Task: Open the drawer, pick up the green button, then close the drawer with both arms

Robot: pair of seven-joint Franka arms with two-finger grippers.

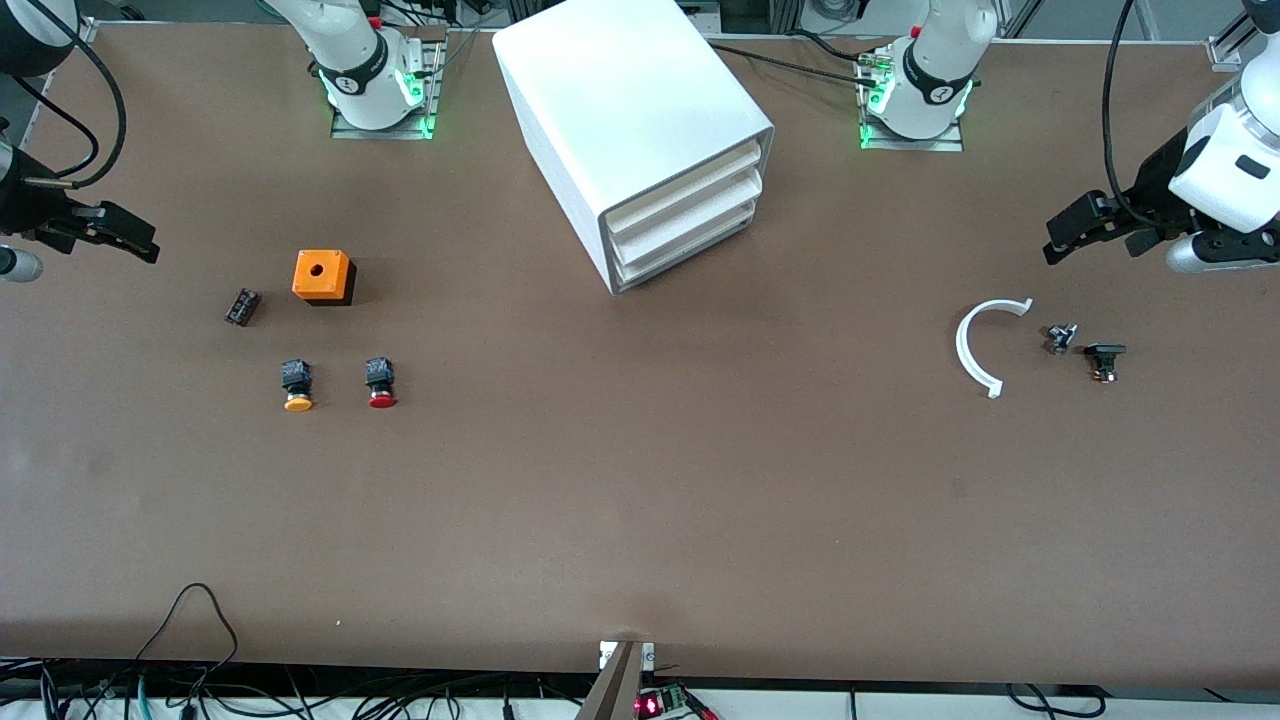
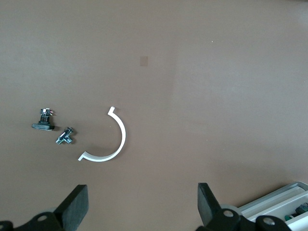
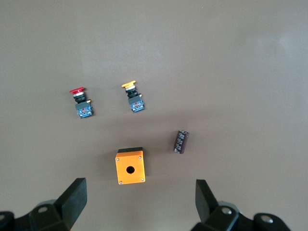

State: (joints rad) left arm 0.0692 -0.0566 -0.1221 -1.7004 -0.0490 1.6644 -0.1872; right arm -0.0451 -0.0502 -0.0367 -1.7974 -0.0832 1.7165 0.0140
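Note:
The white cabinet (image 1: 620,110) stands at the middle of the table near the arms' bases, and its three drawers are all shut. The drawer (image 1: 690,246) is the lowest one. The button is partly visible inside the cabinet. My left gripper (image 1: 1075,232) hangs open and empty over the left arm's end of the table. In the left wrist view its fingers (image 2: 77,204) are wide apart above the table, with a corner of the cabinet (image 2: 281,199) at the edge. My right gripper (image 1: 110,232) hangs open and empty over the right arm's end, fingers (image 3: 74,199) spread above an orange box (image 3: 130,167).
Toward the right arm's end lie the orange box (image 1: 323,276), a black capacitor, an orange-capped button (image 1: 297,385) and a red-capped button (image 1: 380,383). Toward the left arm's end lie a white curved clip (image 1: 985,345) and two small dark parts (image 1: 1060,337) (image 1: 1104,358).

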